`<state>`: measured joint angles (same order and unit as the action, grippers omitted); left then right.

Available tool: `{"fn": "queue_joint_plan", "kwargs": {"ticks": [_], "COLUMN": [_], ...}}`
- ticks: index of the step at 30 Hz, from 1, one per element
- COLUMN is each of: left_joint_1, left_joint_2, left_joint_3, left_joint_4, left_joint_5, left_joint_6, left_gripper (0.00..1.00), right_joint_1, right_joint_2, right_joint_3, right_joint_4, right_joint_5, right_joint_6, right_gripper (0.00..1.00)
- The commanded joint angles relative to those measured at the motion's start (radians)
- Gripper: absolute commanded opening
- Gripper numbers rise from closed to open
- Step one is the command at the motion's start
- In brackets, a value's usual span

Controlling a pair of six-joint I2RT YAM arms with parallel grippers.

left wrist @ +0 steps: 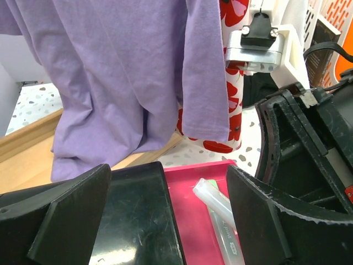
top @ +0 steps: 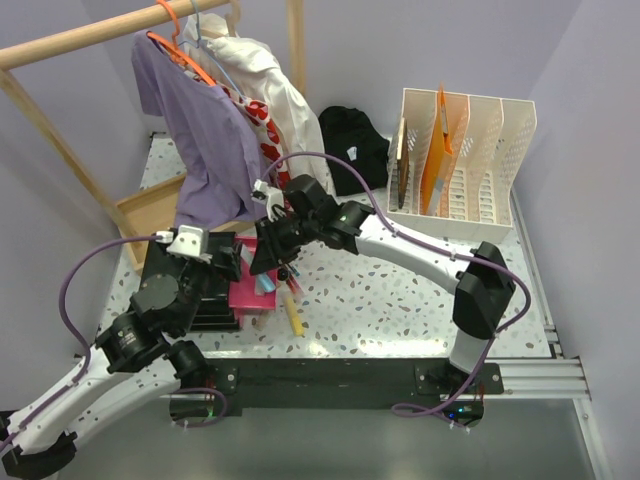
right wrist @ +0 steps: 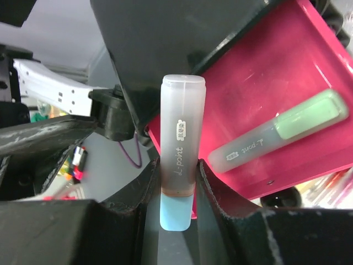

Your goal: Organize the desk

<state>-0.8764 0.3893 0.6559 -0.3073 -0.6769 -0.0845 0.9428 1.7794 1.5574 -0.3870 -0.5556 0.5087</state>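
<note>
The white speckled desk (top: pixel 400 300) bears a black organizer (top: pixel 215 312) with an open pink drawer (top: pixel 250 295). My right gripper (top: pixel 268 262) is shut on a blue highlighter (right wrist: pixel 180 138) with a clear cap and holds it over the pink drawer (right wrist: pixel 259 83). A green highlighter (right wrist: pixel 276 135) lies in that drawer. My left gripper (left wrist: pixel 171 221) is open, its fingers (left wrist: pixel 66 221) spread either side of the organizer top (left wrist: pixel 132 221) and the drawer (left wrist: pixel 190 199). A yellow highlighter (top: pixel 292 315) lies on the desk beside the drawer.
A purple shirt (top: pixel 200 130) and a white garment with red print (top: pixel 265 90) hang from a wooden rail over the back left. A wooden tray (top: pixel 145 215) lies beneath them. A cream file rack (top: pixel 470 150) stands back right, a black cloth (top: pixel 350 145) beside it.
</note>
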Motion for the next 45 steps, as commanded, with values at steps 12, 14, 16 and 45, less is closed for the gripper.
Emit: {"fn": "queue_joint_plan", "kwargs": {"ticks": [12,14,16,45], "left_joint_1": [0.019,0.019,0.02,0.031], "left_joint_2": [0.002,-0.004,-0.006,0.125], "left_joint_3": [-0.009,-0.01,-0.01,-0.019], "left_joint_4": [0.045,0.047,0.045,0.119], "left_joint_5": [0.0,0.004,0.007,0.338], "left_joint_6": [0.019,0.017,0.017,-0.095], "left_gripper": [0.91,0.91,0.91,1.0], "right_joint_1": [0.028,0.033,0.033,-0.263], "right_joint_2": [0.051,0.063,0.068,-0.404], "right_joint_3": [0.049,0.066,0.081,-0.144], "right_joint_4": [0.114,0.106,0.096,-0.304], "right_joint_5": [0.036,0.036,0.036,-0.162], "right_joint_6": [0.137,0.129,0.108,-0.928], "right_gripper": [0.47,0.52,0.57,0.67]}}
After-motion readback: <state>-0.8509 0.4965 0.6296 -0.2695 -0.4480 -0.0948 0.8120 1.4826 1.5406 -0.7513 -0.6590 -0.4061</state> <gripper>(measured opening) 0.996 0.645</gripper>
